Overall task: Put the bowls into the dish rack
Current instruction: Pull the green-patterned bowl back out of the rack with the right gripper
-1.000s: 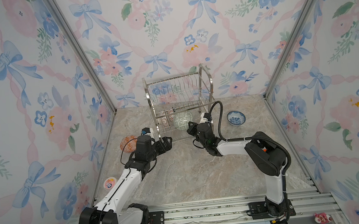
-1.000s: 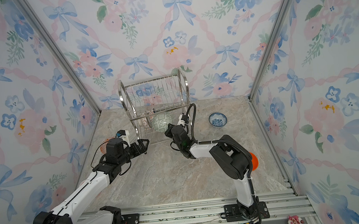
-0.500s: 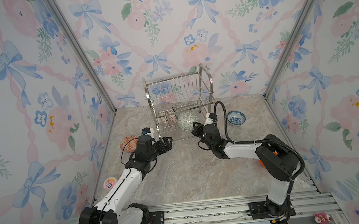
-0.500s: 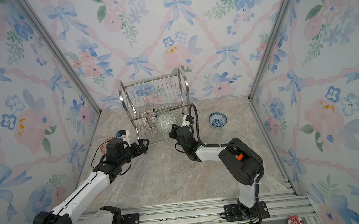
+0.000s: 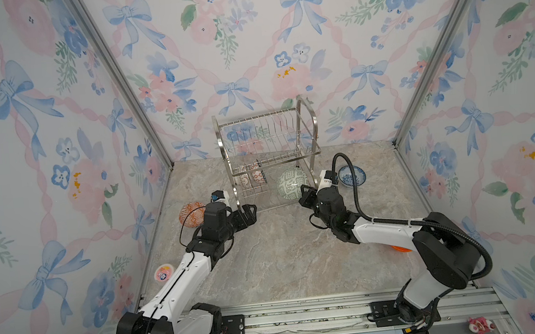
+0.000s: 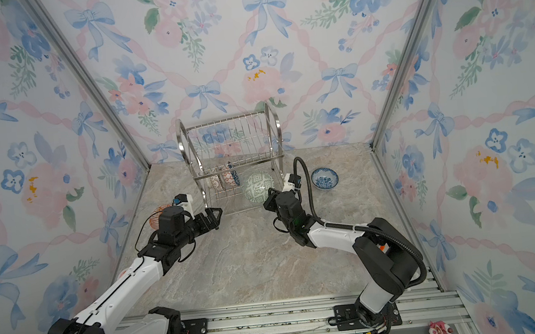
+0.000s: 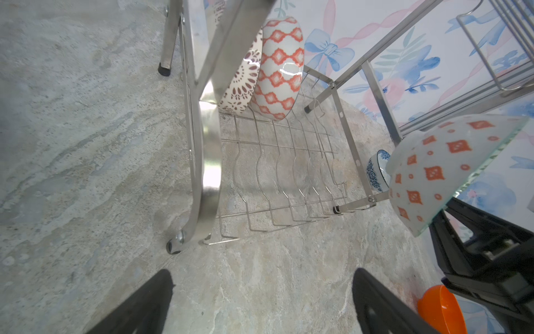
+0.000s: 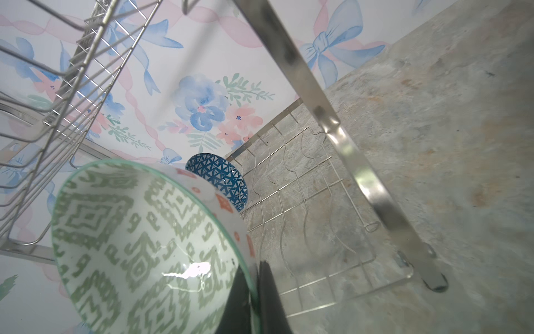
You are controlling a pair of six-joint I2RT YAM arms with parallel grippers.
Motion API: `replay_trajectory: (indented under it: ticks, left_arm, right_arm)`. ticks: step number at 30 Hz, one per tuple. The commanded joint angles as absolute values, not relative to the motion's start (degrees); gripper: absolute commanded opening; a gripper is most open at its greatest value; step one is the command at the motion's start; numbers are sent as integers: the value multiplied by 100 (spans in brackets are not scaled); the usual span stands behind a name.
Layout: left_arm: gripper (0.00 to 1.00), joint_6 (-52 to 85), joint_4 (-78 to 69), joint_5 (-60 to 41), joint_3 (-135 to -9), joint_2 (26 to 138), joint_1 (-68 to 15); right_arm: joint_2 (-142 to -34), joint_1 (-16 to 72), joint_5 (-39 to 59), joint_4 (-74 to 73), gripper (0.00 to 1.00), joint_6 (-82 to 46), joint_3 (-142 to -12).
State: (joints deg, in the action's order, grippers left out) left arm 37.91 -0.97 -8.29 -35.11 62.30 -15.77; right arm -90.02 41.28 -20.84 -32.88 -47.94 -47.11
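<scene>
The dish rack (image 5: 267, 147) (image 6: 234, 144) stands at the back of the table. My right gripper (image 5: 305, 192) (image 8: 254, 297) is shut on the rim of a grey-green patterned bowl (image 5: 291, 180) (image 8: 138, 245), holding it tilted at the lower tier's front right. On the lower tier stand a dark-lattice bowl (image 7: 242, 84) and an orange-lattice bowl (image 7: 278, 69). My left gripper (image 5: 250, 211) (image 7: 263, 303) is open and empty by the rack's front-left leg. A blue-white bowl (image 5: 350, 176) sits right of the rack, and an orange-red bowl (image 5: 190, 213) sits left.
A plain orange bowl (image 7: 442, 309) lies on the table, mostly hidden behind my right arm in both top views. A small pink cup (image 5: 163, 272) sits by the left wall. Patterned walls close in three sides. A pink toy (image 5: 480, 324) lies beyond the front rail.
My right gripper has carried the grey-green bowl a little to the right along the rack's front, and its elbow has swung outward. The left arm has not moved.
</scene>
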Motion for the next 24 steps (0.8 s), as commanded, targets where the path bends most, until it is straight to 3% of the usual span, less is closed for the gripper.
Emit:
replay_trajectory:
  ticks: [1,13,18,24]
  left_arm:
    - [98,3671,0,-747,-3527,6123,-1610]
    - [98,3734,130,-710,-3581,5812,-1833]
    - [98,3902,114,-839,-3452,5709,-2038]
    - [98,4158,-70,-1101,-3118,5431,-2276]
  right_arm:
    - [-8399,4052,-2184,-2871,0,-4501,-4562]
    - [-6429,3556,-1622,1749,0,-3020,-4650]
    - [-6417,3255,-1180,2652,0,-2688,-4708]
    - [-7210,3109,-362,2584,0,-2575,-4826]
